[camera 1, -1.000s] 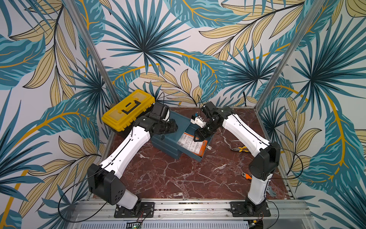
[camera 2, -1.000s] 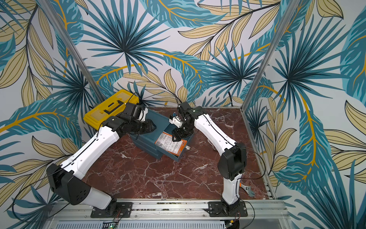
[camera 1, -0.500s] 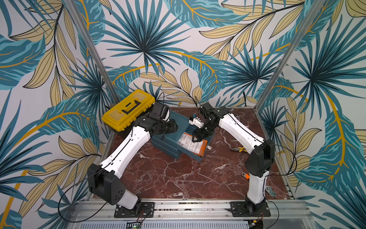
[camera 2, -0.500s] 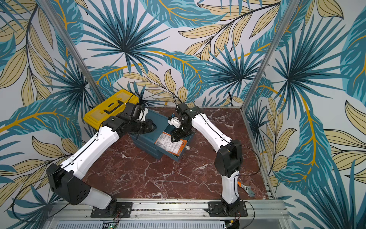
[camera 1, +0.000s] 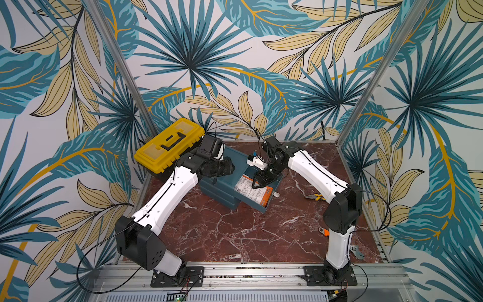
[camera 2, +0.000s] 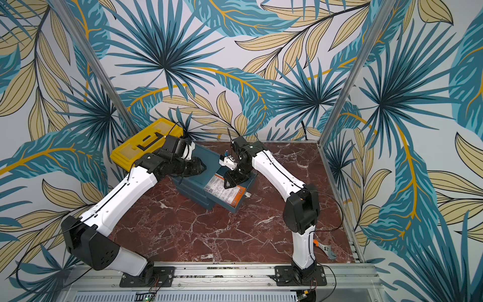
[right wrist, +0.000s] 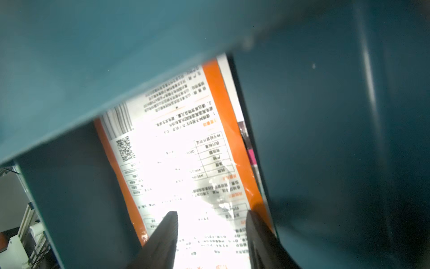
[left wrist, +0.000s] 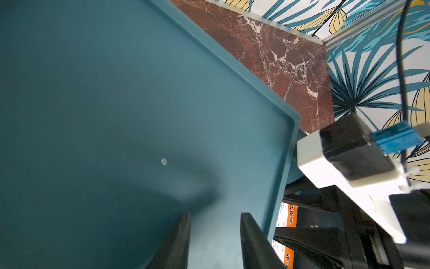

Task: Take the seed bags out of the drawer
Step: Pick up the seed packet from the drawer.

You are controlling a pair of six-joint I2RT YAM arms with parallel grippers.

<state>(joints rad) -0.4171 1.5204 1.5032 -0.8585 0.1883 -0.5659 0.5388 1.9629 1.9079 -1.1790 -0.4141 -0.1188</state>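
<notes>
Both top views: seed bags (camera 1: 252,194) lie white backs up in the open teal drawer (camera 1: 277,184) on the desk (camera 1: 235,235).
Left wrist: left claw (left wrist: 214,216) slightly parted, empty, over the cabinet top (left wrist: 116,93).
Right wrist: right claw (right wrist: 210,213) spread over the top bag, gripping nothing.

The seed bag (camera 1: 257,197) is white with orange edges, the drawer (camera 1: 251,207) teal. The toolbox (camera 1: 167,146) is yellow, the tabletop (camera 1: 235,235) white-veined red-brown.

Both top views look down from high in front onto my whole counter (camera 1: 230,235), while my two wrist cameras sit very close over the teal drawer unit (left wrist: 116,93).
</notes>
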